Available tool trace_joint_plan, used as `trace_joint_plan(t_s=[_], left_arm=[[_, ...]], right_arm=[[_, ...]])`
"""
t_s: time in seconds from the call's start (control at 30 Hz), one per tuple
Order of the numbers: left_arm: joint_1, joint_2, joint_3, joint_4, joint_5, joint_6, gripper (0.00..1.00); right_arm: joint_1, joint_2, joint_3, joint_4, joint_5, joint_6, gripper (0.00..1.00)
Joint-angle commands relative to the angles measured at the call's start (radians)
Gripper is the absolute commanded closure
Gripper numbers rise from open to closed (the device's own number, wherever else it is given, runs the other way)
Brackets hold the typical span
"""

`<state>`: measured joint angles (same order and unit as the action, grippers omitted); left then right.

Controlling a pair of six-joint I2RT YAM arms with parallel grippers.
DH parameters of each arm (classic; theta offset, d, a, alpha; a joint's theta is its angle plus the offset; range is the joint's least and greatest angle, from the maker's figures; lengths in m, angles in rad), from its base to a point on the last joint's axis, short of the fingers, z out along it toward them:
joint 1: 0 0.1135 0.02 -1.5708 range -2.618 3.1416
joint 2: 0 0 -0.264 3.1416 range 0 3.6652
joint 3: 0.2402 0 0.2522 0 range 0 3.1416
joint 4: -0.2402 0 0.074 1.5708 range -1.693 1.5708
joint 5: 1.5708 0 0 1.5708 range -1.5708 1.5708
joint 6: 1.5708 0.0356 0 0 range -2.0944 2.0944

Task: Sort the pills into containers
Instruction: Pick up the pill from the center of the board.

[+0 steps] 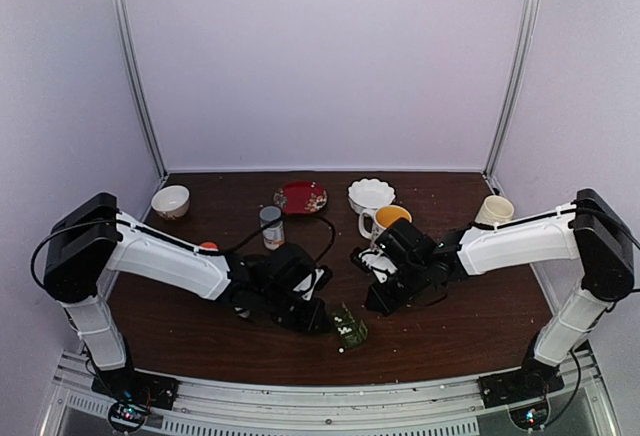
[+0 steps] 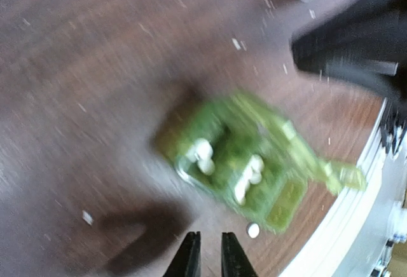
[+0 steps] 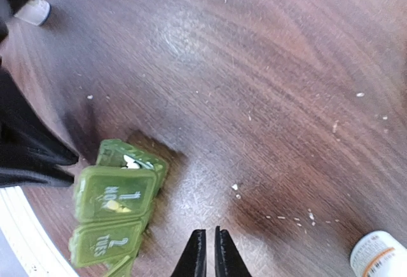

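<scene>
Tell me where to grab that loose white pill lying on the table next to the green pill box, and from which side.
Pinch the pill across its rounded edge, coming straight down from above: it sits low on the table, too low for a side approach. The pill box lies close beside it, so close the left hand along the box's wall, not toward it.

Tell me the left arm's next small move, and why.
Probably ease the left hand toward the loose pill: it lies on the table beside the pill box, outside every compartment, while other pills already sit inside.
</scene>
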<state>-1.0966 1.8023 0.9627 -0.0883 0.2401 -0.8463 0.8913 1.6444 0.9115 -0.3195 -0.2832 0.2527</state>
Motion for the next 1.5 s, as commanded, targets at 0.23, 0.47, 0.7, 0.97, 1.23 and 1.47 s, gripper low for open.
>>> trace_joint_plan(t_s=[0.23,0.47,0.7,0.97,1.23,1.47], left_arm=[[-0.093,0.038,0.087,-0.143,-0.052,0.071,0.88],[-0.148,0.097,0.213,-0.289,-0.159,0.126,0.83],[-0.189,0.122,0.282,-0.369,-0.216,0.137,0.79],[-0.206,0.149,0.327,-0.397,-0.207,0.171,0.77],[-0.212,0.205,0.407,-0.477,-0.225,0.184,0.74],[-0.219,0.255,0.476,-0.540,-0.269,0.195,0.73]], right_arm=[[-0.003,-0.147,-0.071,0.034,0.122,-0.014,0.90],[-0.005,-0.247,-0.118,0.044,0.164,-0.034,0.89],[-0.010,-0.303,-0.150,0.060,0.172,-0.027,0.88],[-0.016,-0.327,-0.168,0.051,0.177,-0.028,0.88],[-0.020,-0.337,-0.180,0.054,0.175,-0.024,0.88],[-0.023,-0.345,-0.183,0.048,0.174,-0.029,0.88]])
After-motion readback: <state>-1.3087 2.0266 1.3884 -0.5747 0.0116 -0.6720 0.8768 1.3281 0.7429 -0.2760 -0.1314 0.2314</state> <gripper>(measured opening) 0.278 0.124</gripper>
